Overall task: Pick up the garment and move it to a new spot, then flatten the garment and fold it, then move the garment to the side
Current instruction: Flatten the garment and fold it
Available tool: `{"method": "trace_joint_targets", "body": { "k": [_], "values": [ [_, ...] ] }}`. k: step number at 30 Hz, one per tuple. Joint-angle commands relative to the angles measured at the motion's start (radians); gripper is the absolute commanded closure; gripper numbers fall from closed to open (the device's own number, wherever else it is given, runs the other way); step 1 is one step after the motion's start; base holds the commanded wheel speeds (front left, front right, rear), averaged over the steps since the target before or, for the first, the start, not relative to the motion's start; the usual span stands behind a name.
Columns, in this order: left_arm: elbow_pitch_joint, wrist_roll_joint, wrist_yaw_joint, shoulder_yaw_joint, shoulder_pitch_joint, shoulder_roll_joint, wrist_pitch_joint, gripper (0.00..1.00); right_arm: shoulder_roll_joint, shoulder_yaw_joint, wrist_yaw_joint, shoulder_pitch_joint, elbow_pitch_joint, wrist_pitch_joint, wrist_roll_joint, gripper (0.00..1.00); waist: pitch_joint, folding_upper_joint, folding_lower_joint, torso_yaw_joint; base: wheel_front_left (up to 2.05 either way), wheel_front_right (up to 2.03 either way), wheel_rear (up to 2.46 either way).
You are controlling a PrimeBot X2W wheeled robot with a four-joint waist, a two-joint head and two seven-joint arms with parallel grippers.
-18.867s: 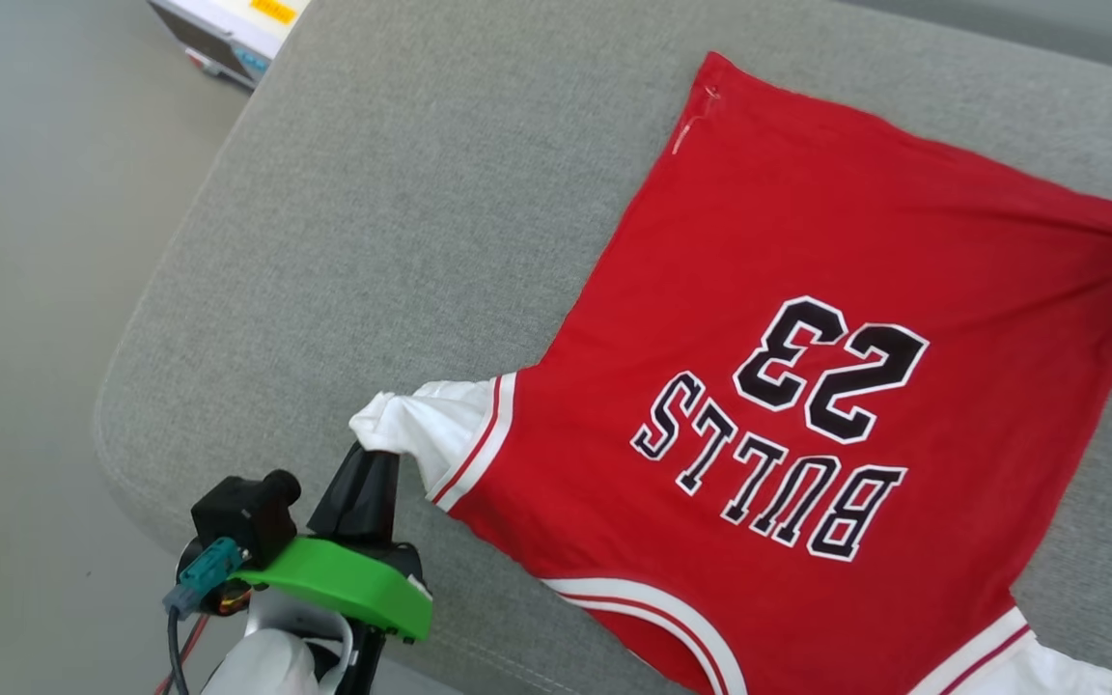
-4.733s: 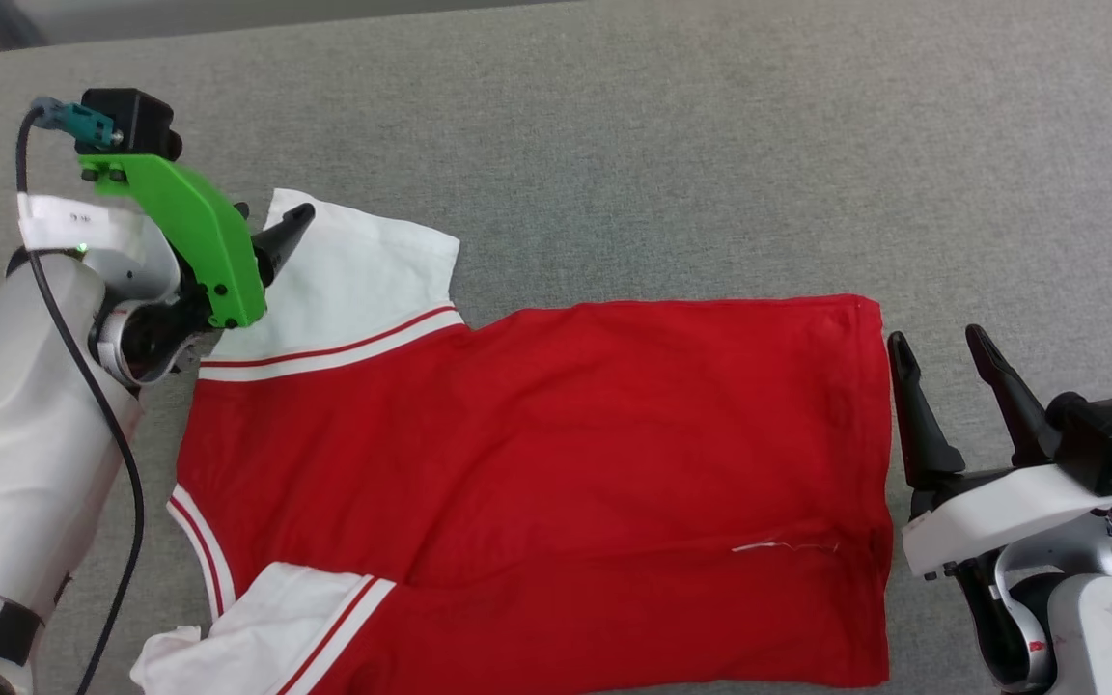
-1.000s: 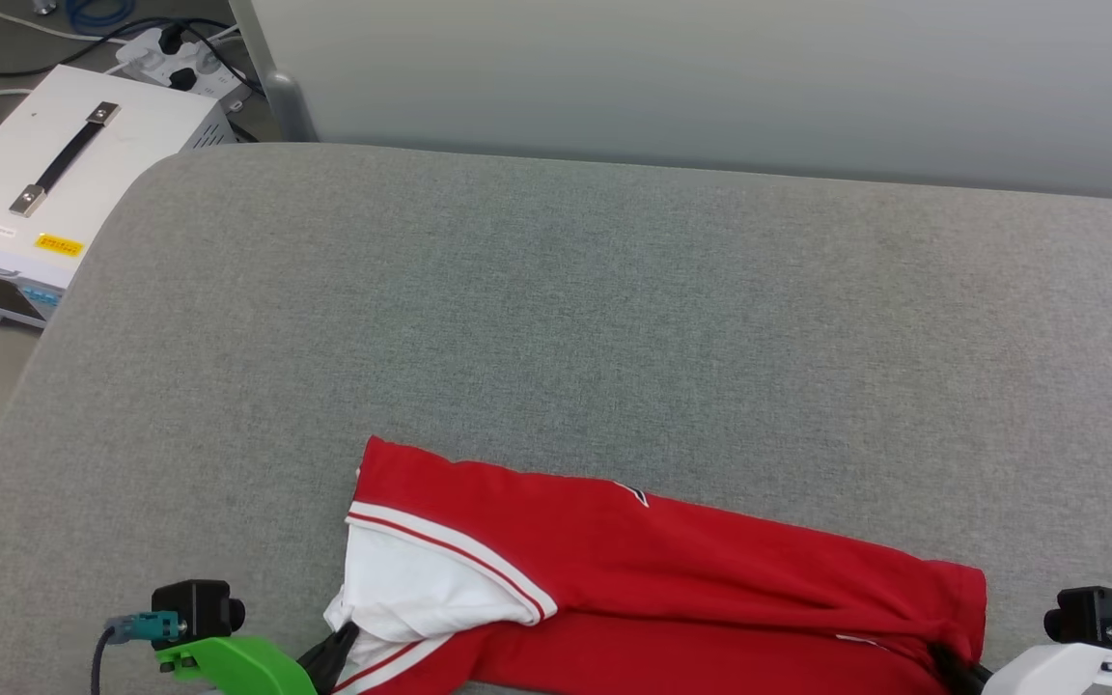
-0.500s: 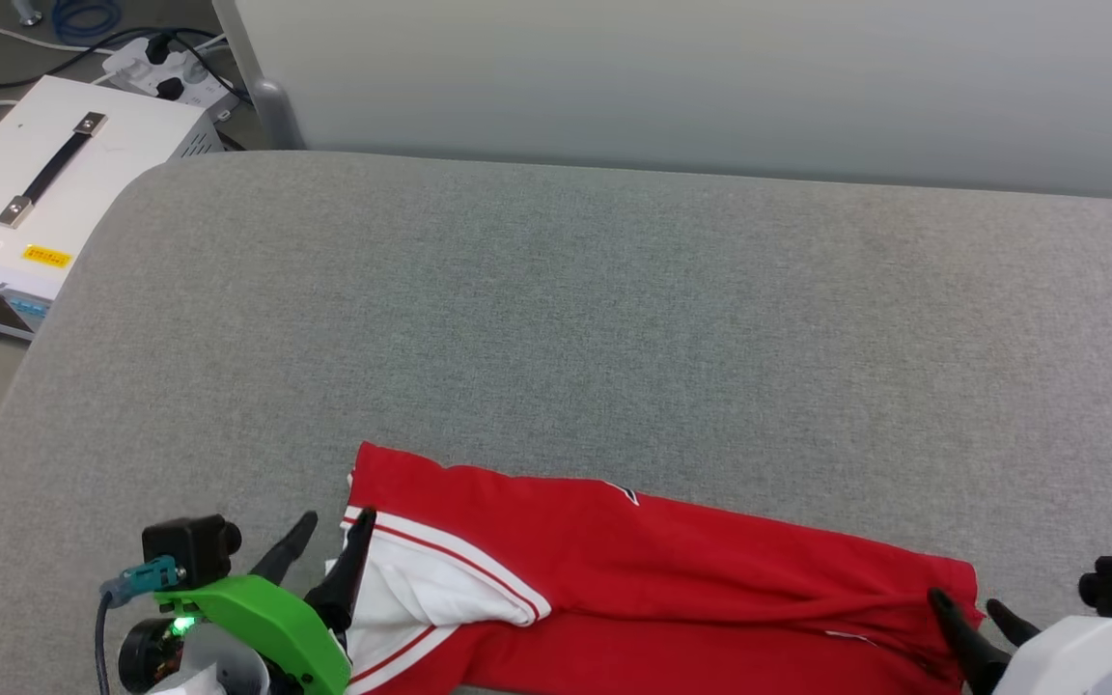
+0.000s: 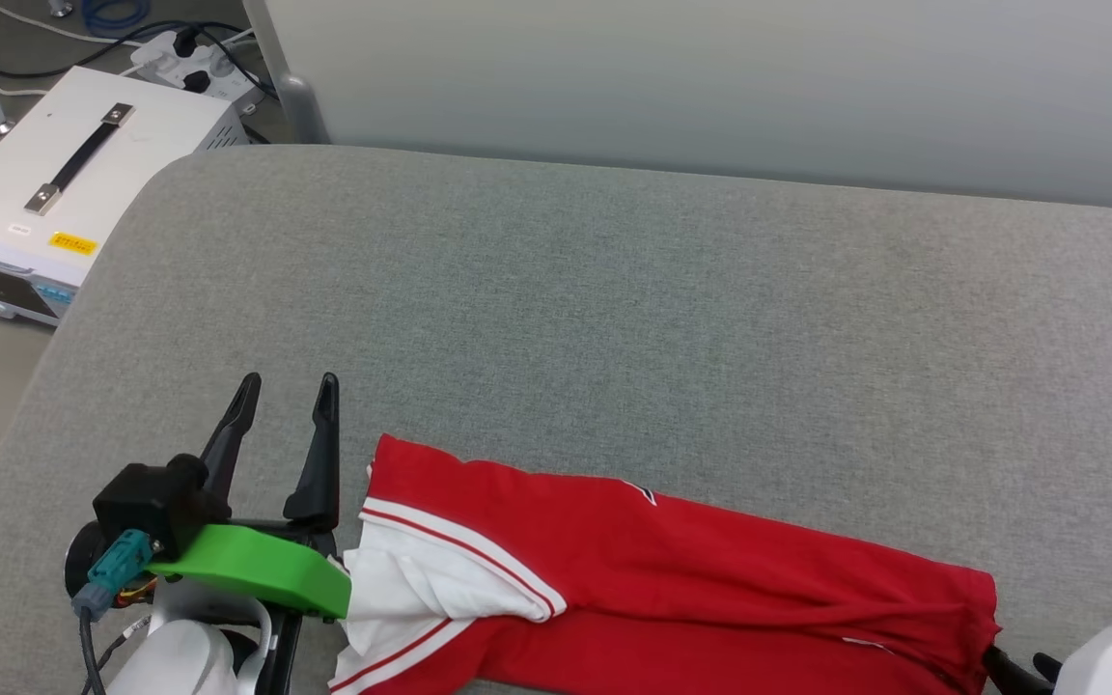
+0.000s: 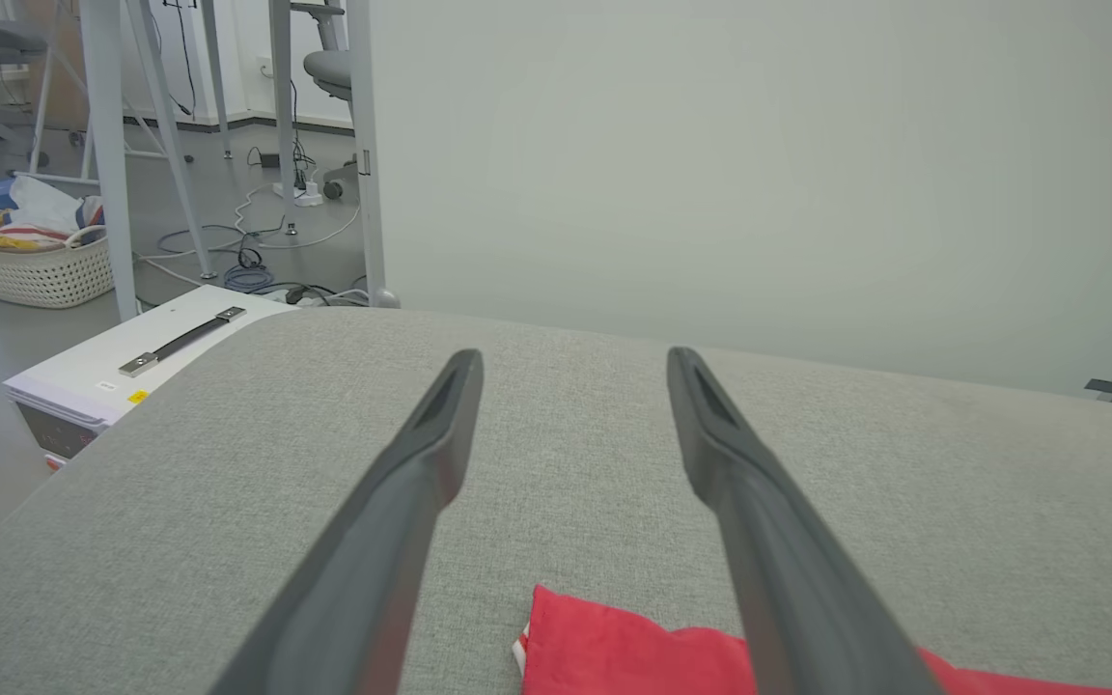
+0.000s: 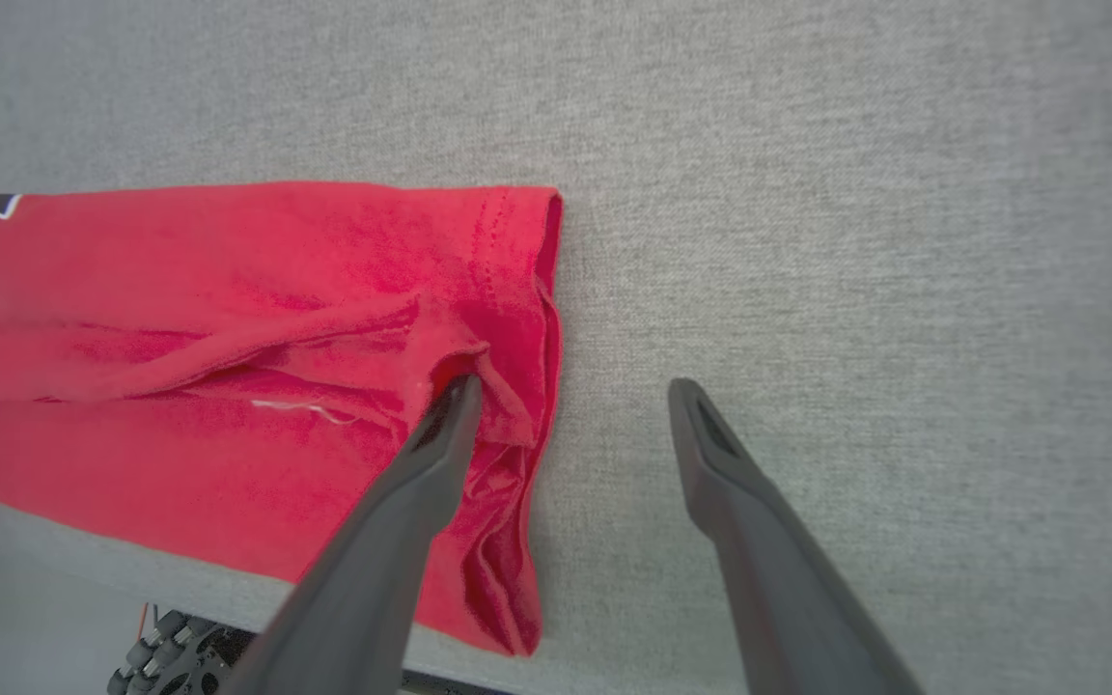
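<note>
Red garment (image 5: pixel 710 589) with a white sleeve and red-and-white striped trim, on a speckled grey tabletop (image 5: pixel 614 319). Black left gripper (image 5: pixel 288 391), bright green bracket (image 5: pixel 257 569). White box (image 5: pixel 146 145), black handle, yellow label.

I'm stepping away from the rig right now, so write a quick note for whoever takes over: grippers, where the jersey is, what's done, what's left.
Left gripper: open, empty, just beside the garment, at its sleeve end.
Right gripper: open, holding nothing; one finger lies over the hem end.
The garment: folded into a long band along the near edge of the gray cushion.
Done: lengthwise fold.
Left: probably folding it shorter, then moving it to the side.
</note>
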State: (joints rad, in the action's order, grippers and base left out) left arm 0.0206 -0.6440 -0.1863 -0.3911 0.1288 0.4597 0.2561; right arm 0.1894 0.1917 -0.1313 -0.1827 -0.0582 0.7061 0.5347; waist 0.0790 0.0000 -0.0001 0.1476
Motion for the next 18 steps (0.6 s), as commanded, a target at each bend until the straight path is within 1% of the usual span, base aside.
{"method": "trace_joint_targets", "body": {
  "k": [1,3,7,12,14,15,16,17,18],
  "values": [
    [0.013,0.033,-0.005,0.014,-0.017,-0.014,0.005,0.0,-0.006,-0.009,0.001,0.007,0.009,0.007,0.005,0.0,0.009,0.0,0.0001,0.013,0.0,0.0,0.0],
    [0.032,0.078,-0.005,0.036,-0.032,-0.033,0.005,0.0,-0.014,-0.026,0.001,0.015,0.024,0.006,0.01,0.0,0.017,0.0,0.0001,0.023,0.0,0.0,0.0],
    [0.05,0.132,0.0,0.062,-0.055,-0.063,0.006,0.0,-0.025,-0.05,0.001,0.026,0.062,-0.005,0.019,0.0,0.03,0.0,0.0001,0.041,0.0,0.0,0.0],
    [0.048,0.16,0.012,0.088,-0.082,-0.094,0.006,0.0,-0.033,-0.066,0.001,0.035,0.109,-0.008,0.03,0.0,0.041,0.0,0.0001,0.052,0.0,0.0,0.0],
    [0.042,0.168,0.017,0.096,-0.089,-0.103,0.006,0.0,-0.031,-0.074,0.001,0.037,0.132,0.007,0.031,0.0,0.045,0.0,0.0001,0.054,0.0,0.0,0.0],
    [0.039,0.173,0.02,0.1,-0.09,-0.107,0.006,0.0,-0.032,-0.078,0.001,0.037,0.145,0.021,0.032,0.02,0.047,0.0,0.0001,0.054,0.0,0.0,0.0],
    [0.038,0.176,0.023,0.103,-0.09,-0.111,0.006,0.0,-0.034,-0.082,0.001,0.037,0.152,0.032,0.035,0.51,0.048,0.0,0.0001,0.055,0.0,0.0,0.0],
    [0.035,0.18,0.026,0.106,-0.092,-0.115,0.006,0.0,-0.036,-0.087,0.001,0.038,0.158,0.041,0.037,0.67,0.049,0.0,0.0001,0.055,0.0,0.0,0.0],
    [0.033,0.183,0.029,0.109,-0.092,-0.118,0.006,0.0,-0.037,-0.09,0.001,0.039,0.162,0.046,0.038,0.98,0.05,0.0,0.0001,0.055,0.0,0.0,0.0]
  ]
}}
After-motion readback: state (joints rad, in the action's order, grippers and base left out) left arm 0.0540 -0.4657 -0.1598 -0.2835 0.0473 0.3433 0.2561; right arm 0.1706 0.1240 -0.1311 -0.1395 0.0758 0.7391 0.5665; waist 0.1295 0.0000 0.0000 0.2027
